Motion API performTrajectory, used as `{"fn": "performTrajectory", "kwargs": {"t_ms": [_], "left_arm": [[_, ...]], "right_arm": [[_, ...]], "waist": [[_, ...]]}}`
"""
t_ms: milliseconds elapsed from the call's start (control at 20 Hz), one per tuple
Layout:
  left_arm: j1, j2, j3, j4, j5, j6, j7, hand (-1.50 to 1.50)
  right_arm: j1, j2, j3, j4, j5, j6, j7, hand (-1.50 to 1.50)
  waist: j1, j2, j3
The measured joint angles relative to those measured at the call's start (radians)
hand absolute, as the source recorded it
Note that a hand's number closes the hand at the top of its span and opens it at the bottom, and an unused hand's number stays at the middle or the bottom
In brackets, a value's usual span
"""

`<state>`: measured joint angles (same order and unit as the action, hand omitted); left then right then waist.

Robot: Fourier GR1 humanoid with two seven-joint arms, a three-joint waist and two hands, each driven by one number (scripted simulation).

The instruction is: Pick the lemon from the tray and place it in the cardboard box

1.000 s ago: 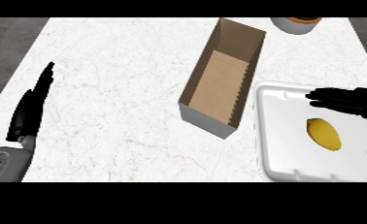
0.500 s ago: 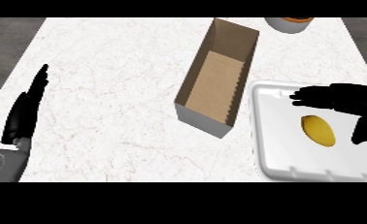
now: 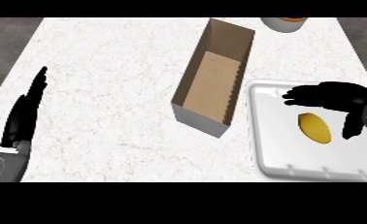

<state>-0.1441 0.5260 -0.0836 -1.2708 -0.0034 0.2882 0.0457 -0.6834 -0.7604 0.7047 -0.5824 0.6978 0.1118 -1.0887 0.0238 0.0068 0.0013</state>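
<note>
A white counter [image 3: 108, 72] with faint marble veining fills the view, with dark grey floor showing past its far corners at 10 and 2 o'clock. Just right of centre, running towards 1 o'clock, lies a long, open-topped cardboard box [image 3: 215, 80], matte brown inside and pale grey on its outer wall. Just beside it, at 4 o'clock, sits a glossy white tray [image 3: 276, 145] with rounded corners and a raised rim. At 8 o'clock the robot's black left hand [image 3: 25, 111] stands edge-on, its straight fingers pressed together and pointing up the counter. At 3 o'clock the black right hand [image 3: 333, 97] hangs over the tray, fingers spread out flat, thumb hanging beside the lemon [image 3: 314, 128]. The smooth yellow oval lies in the tray's right half, just under that hand; whether they touch cannot be told. At 1 o'clock a round pale vessel [image 3: 284, 23] with orange contents is cut by the edge.
</note>
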Motion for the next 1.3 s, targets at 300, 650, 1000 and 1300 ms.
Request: {"fn": "performTrajectory", "kwargs": {"t_ms": [300, 650, 1000, 1300], "left_arm": [[-0.002, 0.004, 0.015, -0.009, -0.006, -0.01, 0.021, 0.0], [0.025, 0.008, 0.032, -0.029, -0.005, -0.026, 0.018, 0.0], [0.056, -0.002, 0.059, -0.057, -0.016, -0.039, 0.016, 0.0], [0.043, -0.019, 0.085, -0.026, -0.036, -0.064, -0.003, 0.0]], "right_arm": [[0.019, 0.002, 0.018, -0.026, -0.008, -0.008, -0.021, -1.5], [0.046, -0.022, 0.036, -0.1, -0.036, -0.008, -0.031, -1.5], [0.069, -0.013, 0.048, -0.121, 0.028, -0.018, 0.007, -1.5], [0.095, 0.048, 0.018, -0.073, 0.093, -0.034, 0.031, 1.5]], "waist": [[-0.01, -0.002, 0.0], [-0.013, -0.006, -0.001], [-0.015, -0.007, -0.001], [-0.016, -0.006, -0.001]]}}
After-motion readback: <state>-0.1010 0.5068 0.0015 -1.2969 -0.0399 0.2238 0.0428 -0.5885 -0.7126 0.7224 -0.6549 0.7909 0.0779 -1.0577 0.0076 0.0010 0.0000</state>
